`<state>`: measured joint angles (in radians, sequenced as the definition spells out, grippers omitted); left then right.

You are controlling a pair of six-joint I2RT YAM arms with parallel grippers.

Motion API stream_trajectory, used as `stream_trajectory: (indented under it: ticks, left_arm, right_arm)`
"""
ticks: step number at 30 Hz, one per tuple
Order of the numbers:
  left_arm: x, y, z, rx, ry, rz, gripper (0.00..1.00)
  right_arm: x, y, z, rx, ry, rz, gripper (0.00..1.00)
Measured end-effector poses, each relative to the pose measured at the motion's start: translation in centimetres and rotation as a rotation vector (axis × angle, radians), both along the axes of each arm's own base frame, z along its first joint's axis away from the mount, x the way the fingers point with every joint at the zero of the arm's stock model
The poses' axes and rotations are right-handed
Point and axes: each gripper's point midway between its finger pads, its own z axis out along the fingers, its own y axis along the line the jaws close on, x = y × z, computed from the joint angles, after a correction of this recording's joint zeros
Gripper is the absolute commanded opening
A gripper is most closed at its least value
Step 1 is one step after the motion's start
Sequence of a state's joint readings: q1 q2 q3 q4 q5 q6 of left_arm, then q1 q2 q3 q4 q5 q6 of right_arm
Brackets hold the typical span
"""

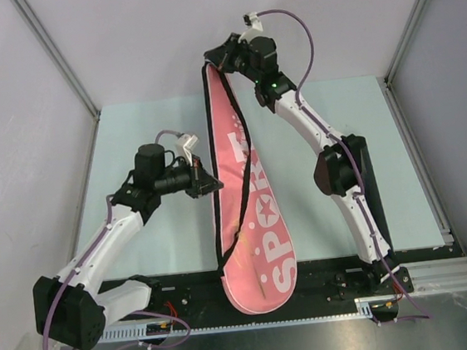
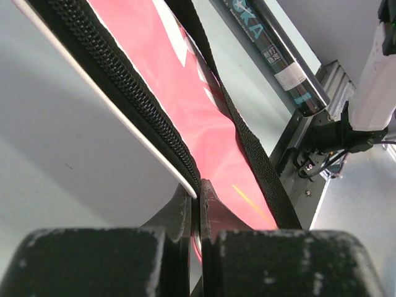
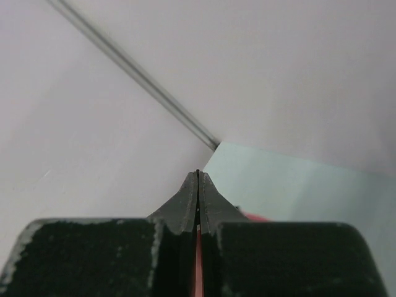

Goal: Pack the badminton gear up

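The pink racket-shaped bag [image 1: 260, 231] with white lettering lies lengthwise from the table's back to past its front edge. A black strap [image 1: 244, 132] runs along it. My left gripper [image 1: 211, 183] is shut on the bag's left edge at mid-length. In the left wrist view the gripper [image 2: 199, 185] pinches the white-piped zipper edge [image 2: 124, 86] of the bag [image 2: 185, 86]. My right gripper [image 1: 220, 59] is shut on the bag's narrow far end, lifted off the table. Pink fabric [image 3: 198, 266] shows between the jaws of that gripper [image 3: 198, 174]. A dark cylindrical tube [image 2: 278, 55] lies beyond the bag. Rackets and shuttlecocks are out of view.
The pale green table mat [image 1: 137, 135] is walled by white panels with metal corner posts [image 1: 53, 52]. The black base rail [image 1: 328, 278] runs along the front edge under the bag's wide end. The right arm's base and cables [image 2: 334, 136] stand beside the tube.
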<state>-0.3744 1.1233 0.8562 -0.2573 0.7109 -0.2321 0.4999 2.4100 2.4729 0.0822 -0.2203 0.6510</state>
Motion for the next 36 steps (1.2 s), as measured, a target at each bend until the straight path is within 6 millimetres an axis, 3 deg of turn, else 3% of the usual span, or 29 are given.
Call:
stream_trajectory:
  ticks: [7,8,9,12,15,18,21,24,28,32,34,35,36]
  left_arm:
    - [1.0,0.3,-0.2,0.038,-0.029,0.053,0.0]
    - [1.2,0.4,-0.2,0.045,-0.033,0.067,0.0]
    - [1.4,0.6,-0.2,0.052,-0.039,0.082,0.0]
    - [1.7,1.2,-0.6,0.079,-0.031,0.124,0.0]
    - [1.8,1.9,-1.3,0.106,0.026,0.174,0.0]
    - [3.4,3.0,-2.2,0.117,0.115,0.263,0.0]
    - [5.7,4.6,-3.6,0.087,0.21,0.392,0.0]
    - [7.9,6.3,-4.8,0.008,0.277,0.528,0.0]
    - [10.8,7.3,-5.6,-0.102,0.307,0.636,0.0]
    - [13.3,8.0,-5.8,-0.172,0.297,0.742,0.02]
    - [14.1,8.3,-6.1,-0.199,0.3,0.793,0.19]
    - [14.5,8.4,-6.2,-0.211,0.305,0.808,0.43]
    - [14.9,8.3,-6.4,-0.225,0.306,0.814,0.53]
  right_arm:
    - [2.8,-3.1,-1.1,0.037,0.052,-0.067,0.0]
    - [3.0,-3.5,-1.1,0.042,0.058,-0.071,0.07]
    - [3.3,-3.9,-1.2,0.049,0.067,-0.074,0.42]
    - [4.1,-5.3,-2.3,0.061,0.106,-0.091,0.71]
    - [5.2,-8.5,-4.6,0.002,0.191,-0.139,0.8]
    - [4.5,-12.4,-6.6,-0.11,0.3,-0.201,0.84]
    - [1.6,-16.4,-6.8,-0.226,0.374,-0.273,0.87]
    - [-4.4,-18.9,-5.0,-0.313,0.382,-0.302,0.89]
    - [-13.0,-18.8,-2.5,-0.364,0.319,-0.263,0.92]
    - [-18.0,-17.0,-3.1,-0.415,0.293,-0.187,1.0]
    - [-19.7,-16.2,-5.1,-0.474,0.315,-0.16,1.0]
    - [-20.4,-15.9,-6.4,-0.509,0.333,-0.148,1.0]
    - [-21.0,-15.8,-7.8,-0.542,0.356,-0.138,1.0]
